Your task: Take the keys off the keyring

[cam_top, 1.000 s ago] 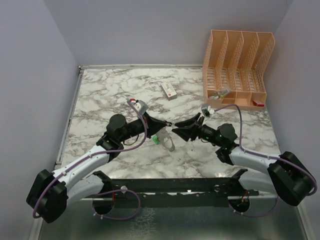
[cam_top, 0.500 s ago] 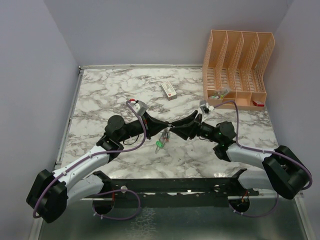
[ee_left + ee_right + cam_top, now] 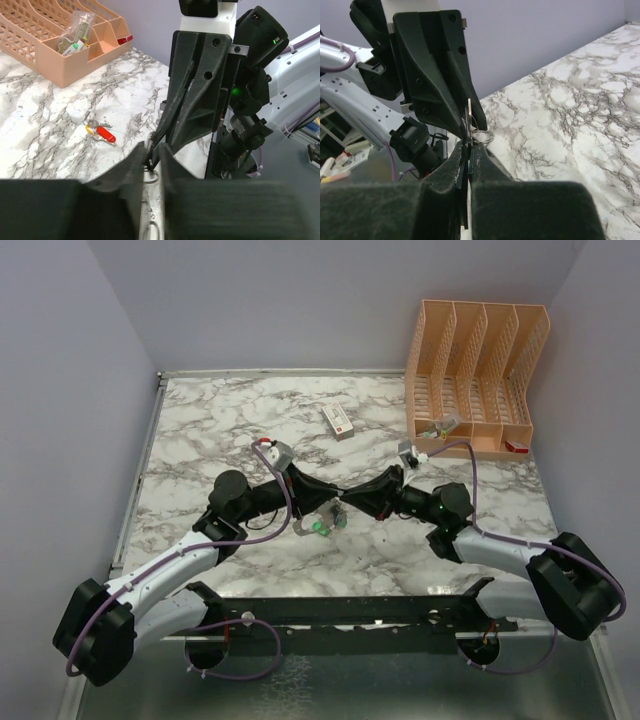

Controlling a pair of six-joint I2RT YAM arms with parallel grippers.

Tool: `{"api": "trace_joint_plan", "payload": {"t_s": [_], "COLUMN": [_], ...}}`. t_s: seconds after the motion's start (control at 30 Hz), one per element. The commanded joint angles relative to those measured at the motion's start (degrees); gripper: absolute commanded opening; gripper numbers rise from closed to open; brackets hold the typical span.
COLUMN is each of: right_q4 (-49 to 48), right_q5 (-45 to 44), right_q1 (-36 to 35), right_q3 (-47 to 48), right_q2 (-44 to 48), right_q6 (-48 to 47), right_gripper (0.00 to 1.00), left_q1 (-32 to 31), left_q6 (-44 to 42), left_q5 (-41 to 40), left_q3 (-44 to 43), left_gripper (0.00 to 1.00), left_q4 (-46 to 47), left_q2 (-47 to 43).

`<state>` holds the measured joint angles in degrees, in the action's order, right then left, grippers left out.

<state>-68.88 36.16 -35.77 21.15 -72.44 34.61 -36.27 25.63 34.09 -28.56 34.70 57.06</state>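
Where the two arms converge over the middle of the marble-patterned table (image 3: 220,430), the left gripper (image 3: 334,505) and the right gripper (image 3: 343,508) are seen tip to tip, both of matt black plastic with wedge-shaped fingers. In the right wrist view the right fingers are pressed together on a thin, flat grey metal strip seen edge-on, taken to be the keyring (image 3: 468,114), with a fine wire loop just beside it. In the left wrist view the left fingers are drawn close, with only a narrow slit between them, and small metal loops are pinched there; which part of the bunch is gripped cannot be told. The keys (image 3: 320,529), green-headed and tiny, hang just below the joined tips, well above the table. A separate red-headed key (image 3: 105,133) is noted lying flat on the marble, well apart from the grippers. A small white box (image 3: 338,420) and a peach lattice-walled organiser (image 3: 478,350) holding a clear bag (image 3: 76,34) are recorded at the far side. Compared with one second ago, the right fingers, then spread and apart from the left gripper, are now closed against it; since half a second ago the joined tips are set slightly higher.
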Motion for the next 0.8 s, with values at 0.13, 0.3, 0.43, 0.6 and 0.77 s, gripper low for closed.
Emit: {"api": "trace_joint_plan", "payload": {"t_s": [0.13, 0.3, 0.43, 0.6, 0.77], "right_q4": [12.95, 28.59, 41.36, 54.22, 59.37], "right_q5": [-1.38, -1.84, -1.27, 0.37, 2.94], "right_q1": [0.19, 0.26, 0.25, 0.2, 0.25], "right_q3": [1.52, 5.54, 9.91, 15.02, 17.52], "right_q2": [6.97, 10.9, 13.15, 14.83, 14.92], "right_q6": [-8.35, -15.91, -21.79, -27.98, -31.01], "right_gripper": [0.01, 0.01, 0.01, 0.01, 0.01], "left_q1": [-0.21, -0.26, -0.29, -0.29, -0.28], "left_q6": [-13.0, -24.72, -35.56, -46.72, -51.75], "left_q5": [2.59, 4.26, 7.2, 8.09, 8.92], "left_q3": [-8.08, -15.04, -20.51, -26.79, -29.82], "left_gripper": [0.37, 0.45, 0.51, 0.56, 0.59], "left_q4": [-16.71, -32.98, -43.67, -54.4, -58.16], "left_q2": [-1.57, -0.8, 0.51, 4.05, 7.51]}}
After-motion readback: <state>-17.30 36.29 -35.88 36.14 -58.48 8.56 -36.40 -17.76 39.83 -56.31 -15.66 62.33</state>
